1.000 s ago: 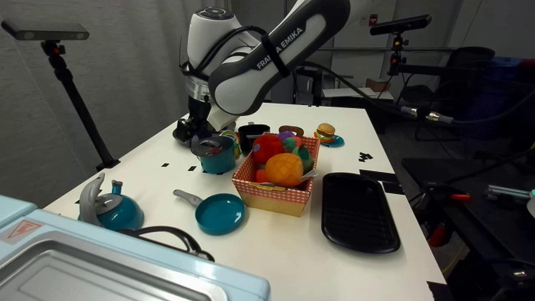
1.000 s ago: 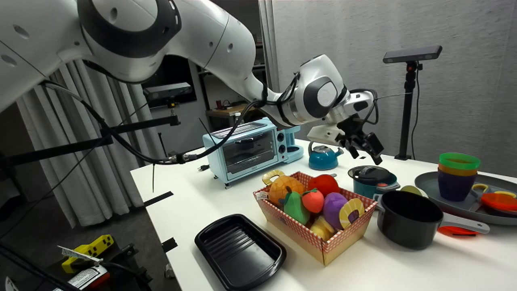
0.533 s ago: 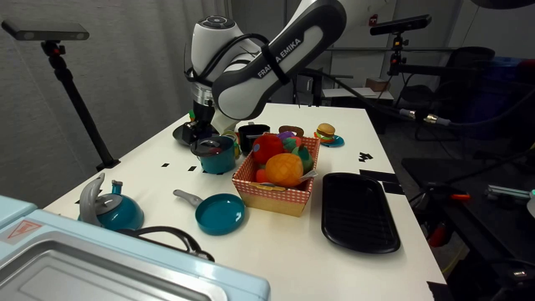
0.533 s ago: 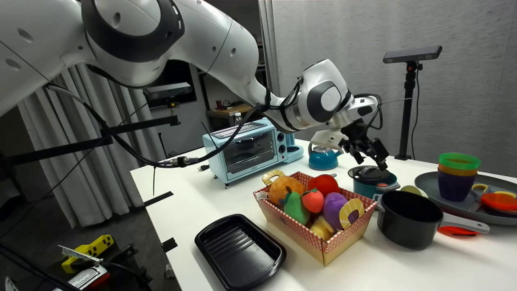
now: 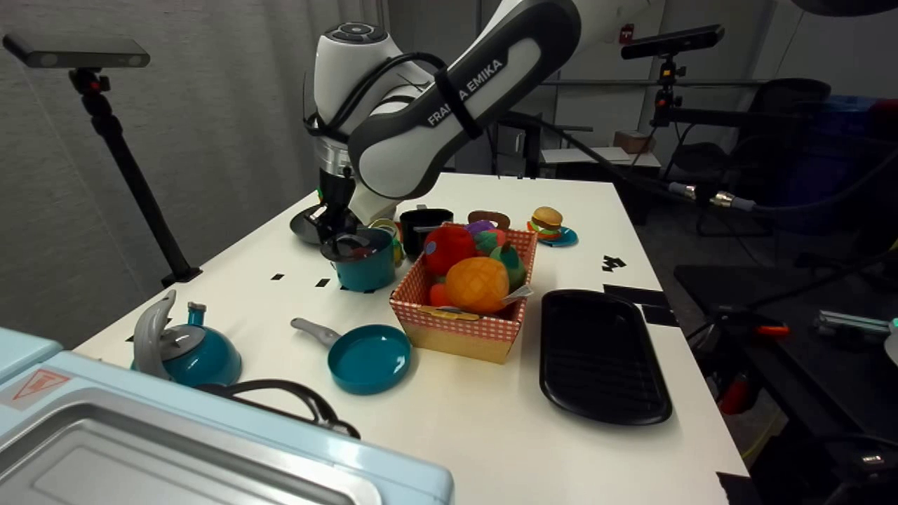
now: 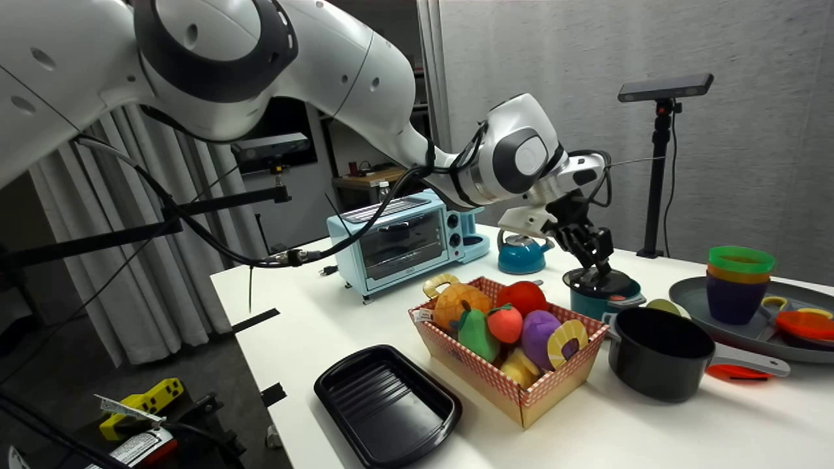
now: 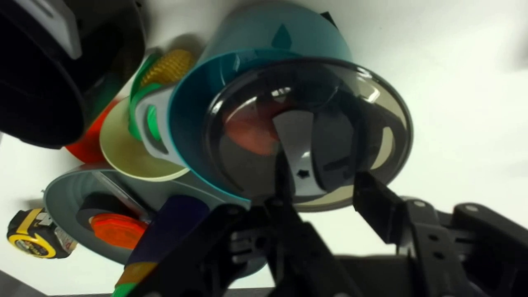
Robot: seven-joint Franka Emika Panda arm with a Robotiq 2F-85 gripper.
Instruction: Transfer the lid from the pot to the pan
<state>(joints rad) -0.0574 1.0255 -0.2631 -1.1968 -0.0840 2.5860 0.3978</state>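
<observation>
The dark see-through lid (image 7: 354, 123) rests off-centre on the teal pot (image 7: 284, 35), leaving part of the opening uncovered; something red shows beneath it. Both exterior views show the lid (image 6: 609, 284) on the pot (image 5: 365, 273). My gripper (image 7: 324, 181) reaches down at the lid's grey handle (image 7: 299, 152), one finger on each side. The left finger in the wrist view lies against or very near the handle, while a gap separates the right finger (image 7: 375, 206) from it. In an exterior view the teal pan (image 5: 370, 359) stands uncovered nearer the camera.
A checked basket of toy fruit (image 5: 456, 344) stands beside the pot and pan. Close to the pot are a dark saucepan (image 6: 658, 365) and a grey platter (image 6: 798, 345) with stacked cups (image 6: 736, 299). A kettle (image 5: 210, 358), black tray (image 5: 603, 358) and toaster oven (image 6: 404, 241) stand farther off.
The gripper has come down to the lid's handle, and its fingers have drawn closer together. The lid has shifted very slightly at most; pot and pan stand where they were.
</observation>
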